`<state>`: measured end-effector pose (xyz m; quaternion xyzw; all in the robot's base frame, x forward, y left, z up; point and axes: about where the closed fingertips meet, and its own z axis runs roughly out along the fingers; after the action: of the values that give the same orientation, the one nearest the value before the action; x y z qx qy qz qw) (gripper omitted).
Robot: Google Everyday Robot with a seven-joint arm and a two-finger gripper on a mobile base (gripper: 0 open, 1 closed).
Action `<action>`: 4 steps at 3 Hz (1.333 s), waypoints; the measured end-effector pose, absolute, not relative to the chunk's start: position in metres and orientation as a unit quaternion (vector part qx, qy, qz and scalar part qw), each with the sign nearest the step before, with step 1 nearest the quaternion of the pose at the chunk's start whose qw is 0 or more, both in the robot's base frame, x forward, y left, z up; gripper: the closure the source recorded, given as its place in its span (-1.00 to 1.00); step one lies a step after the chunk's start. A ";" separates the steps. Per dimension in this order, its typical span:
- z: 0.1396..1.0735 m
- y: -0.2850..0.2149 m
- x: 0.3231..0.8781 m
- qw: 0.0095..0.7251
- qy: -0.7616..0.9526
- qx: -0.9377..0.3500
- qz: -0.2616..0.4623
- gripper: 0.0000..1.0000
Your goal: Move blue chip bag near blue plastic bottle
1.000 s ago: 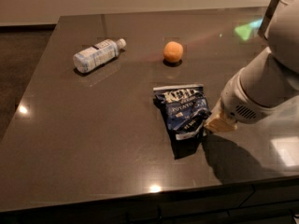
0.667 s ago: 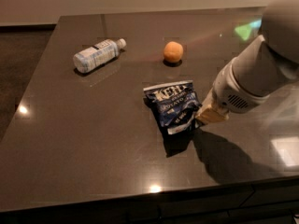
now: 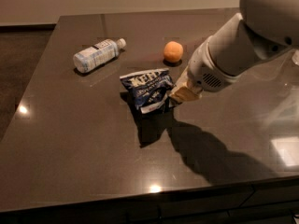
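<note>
The hand [image 3: 176,97] grips blue chip bag [image 3: 148,90] mid-table (open tabletop [image 3: 70,125] leftward).

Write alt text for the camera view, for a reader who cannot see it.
A robot's gripper holds a blue chip bag by its right edge, near the middle of a dark table. A blue plastic bottle lies on its side farther back and left, apart from the bag; an orange sits behind the bag.
</note>
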<state>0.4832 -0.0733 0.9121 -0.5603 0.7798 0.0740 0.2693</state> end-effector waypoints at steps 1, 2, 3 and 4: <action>0.920 -0.043 0.511 0.297 0.763 -0.568 0.086 1.00; 0.918 -0.017 0.543 0.314 0.749 -0.576 0.094 1.00; 0.909 0.004 0.570 0.324 0.739 -0.581 0.106 1.00; 0.902 0.020 0.586 0.331 0.731 -0.585 0.115 0.67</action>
<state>0.5862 0.0201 0.9024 -0.5851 0.7315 0.1150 0.3308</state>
